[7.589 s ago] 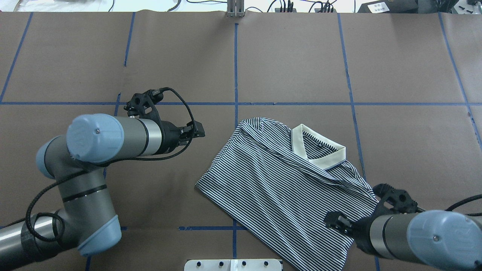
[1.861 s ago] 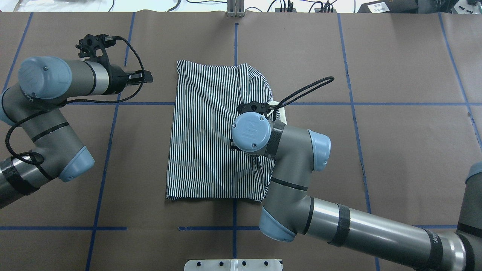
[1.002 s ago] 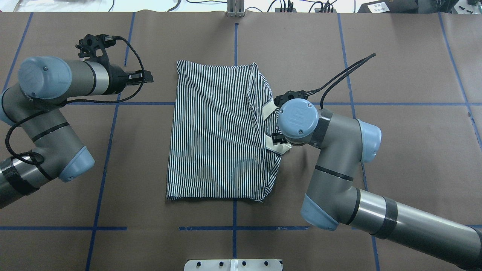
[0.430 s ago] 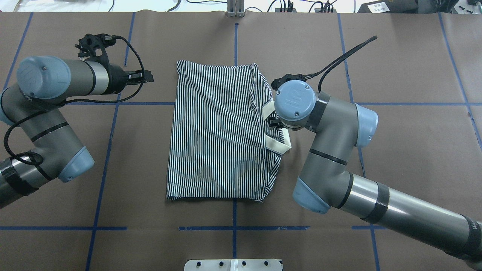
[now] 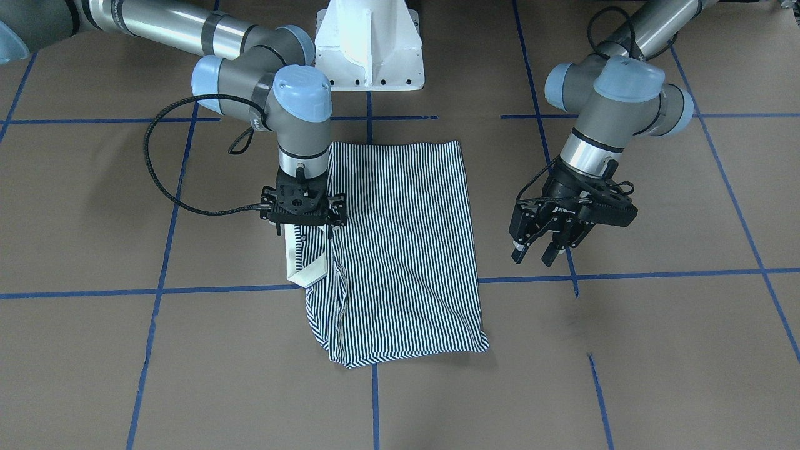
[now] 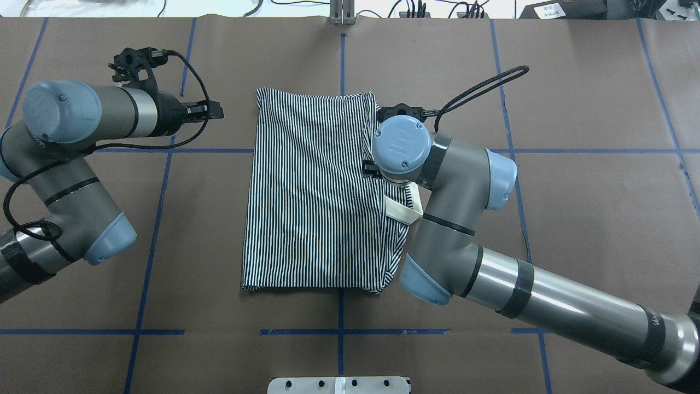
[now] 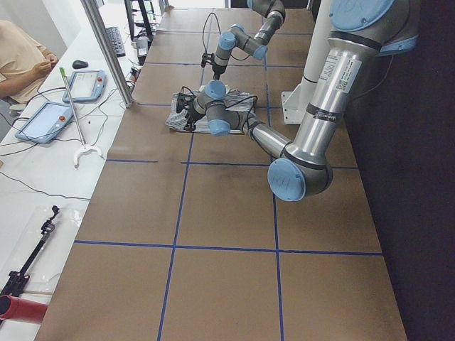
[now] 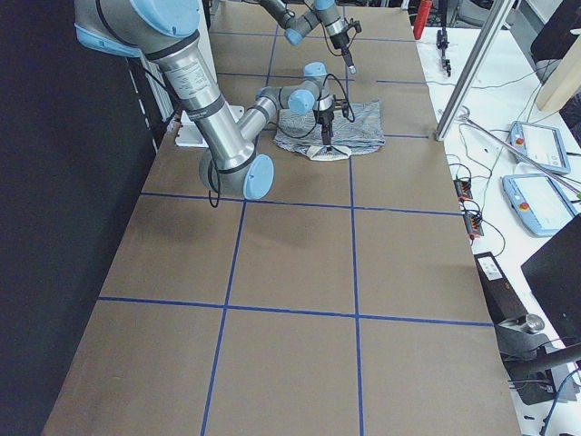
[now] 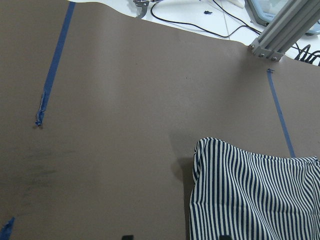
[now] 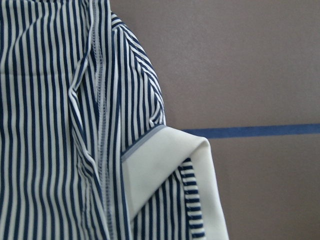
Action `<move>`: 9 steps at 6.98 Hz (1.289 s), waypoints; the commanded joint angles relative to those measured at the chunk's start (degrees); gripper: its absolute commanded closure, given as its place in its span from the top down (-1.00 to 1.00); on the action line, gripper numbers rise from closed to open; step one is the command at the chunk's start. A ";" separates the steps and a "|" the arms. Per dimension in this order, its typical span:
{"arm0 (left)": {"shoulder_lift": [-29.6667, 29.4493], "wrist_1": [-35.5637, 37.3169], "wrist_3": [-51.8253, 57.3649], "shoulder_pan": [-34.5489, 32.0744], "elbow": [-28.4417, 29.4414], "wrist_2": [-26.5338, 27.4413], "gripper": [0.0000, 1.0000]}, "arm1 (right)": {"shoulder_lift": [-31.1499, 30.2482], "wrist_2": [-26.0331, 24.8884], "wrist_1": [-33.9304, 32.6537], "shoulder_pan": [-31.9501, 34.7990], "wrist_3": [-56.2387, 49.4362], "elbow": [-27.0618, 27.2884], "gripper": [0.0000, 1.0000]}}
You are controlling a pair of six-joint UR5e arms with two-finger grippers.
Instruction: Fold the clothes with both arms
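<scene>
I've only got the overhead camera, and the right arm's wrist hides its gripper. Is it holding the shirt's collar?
Observer: The front-facing view shows the right gripper pointing straight down over the cream collar, fingers apparently spread, nothing visibly pinched.
Operator: How does the collar lie?
Observer: The right wrist view shows it folded over on itself, sticking out past the polo shirt's striped edge over bare table.
Operator: And the left gripper?
Observer: Open and empty, fingers aimed down at the table beside the shirt, clear of the fabric.
</scene>
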 commanded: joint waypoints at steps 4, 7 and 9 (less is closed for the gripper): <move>1.67 0.00 -0.99 0.00 -2.28 -1.00 0.31 | 10.14 -0.15 6.92 4.03 -0.91 -20.63 1.00; 2.02 0.00 -0.99 0.08 -2.72 -2.06 0.31 | 5.56 7.02 7.90 8.51 -5.40 -13.99 1.00; 2.02 0.00 -0.99 0.09 -2.72 -2.06 0.31 | -0.97 4.62 5.35 5.38 5.40 -1.57 0.98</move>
